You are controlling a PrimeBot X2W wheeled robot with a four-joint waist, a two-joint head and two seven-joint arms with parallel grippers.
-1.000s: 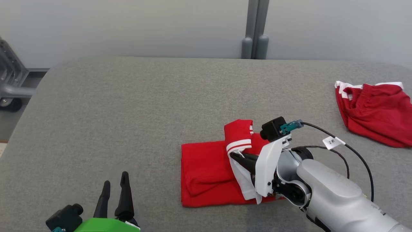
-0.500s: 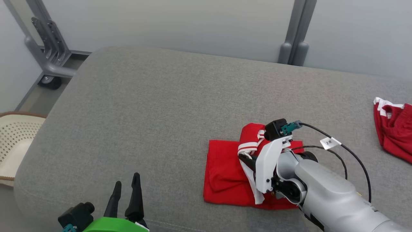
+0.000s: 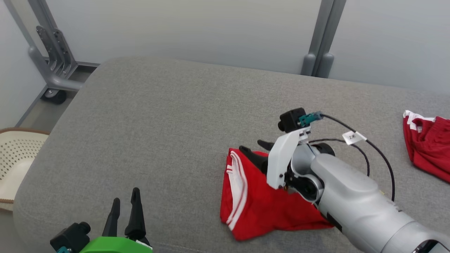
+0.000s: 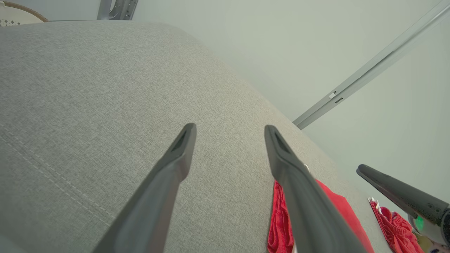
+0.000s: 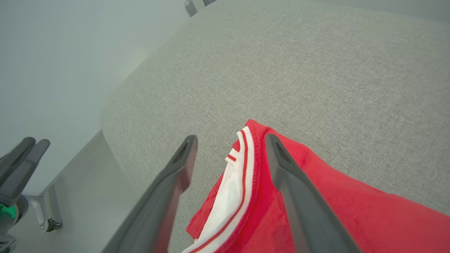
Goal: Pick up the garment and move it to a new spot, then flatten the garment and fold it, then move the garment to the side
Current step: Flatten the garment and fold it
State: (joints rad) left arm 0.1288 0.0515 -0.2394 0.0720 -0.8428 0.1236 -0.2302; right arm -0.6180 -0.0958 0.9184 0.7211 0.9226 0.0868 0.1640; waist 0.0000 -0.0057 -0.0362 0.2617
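Note:
The garment (image 3: 260, 207) is red with white stripes and lies folded on the grey cushioned surface (image 3: 168, 133), its striped edge turned to the left. My right gripper (image 3: 255, 149) hovers open just over the garment's far edge, holding nothing. In the right wrist view the right gripper (image 5: 230, 140) has its fingers spread above the striped hem of the garment (image 5: 316, 196). My left gripper (image 3: 124, 205) hovers open near the surface's front left edge, well away from the cloth. The left wrist view has the left gripper (image 4: 230, 131) open over bare fabric, with the garment (image 4: 337, 203) beyond it.
A second red garment (image 3: 427, 151) lies crumpled at the far right. A cream perforated basket (image 3: 14, 158) stands off the left edge, and a grey metal frame (image 3: 52, 66) behind it. A grey post (image 3: 316, 52) rises behind the surface.
My right gripper has opened and let go of the striped part, which now lies flat toward the left. The gripper has risen slightly. The head camera has turned left.

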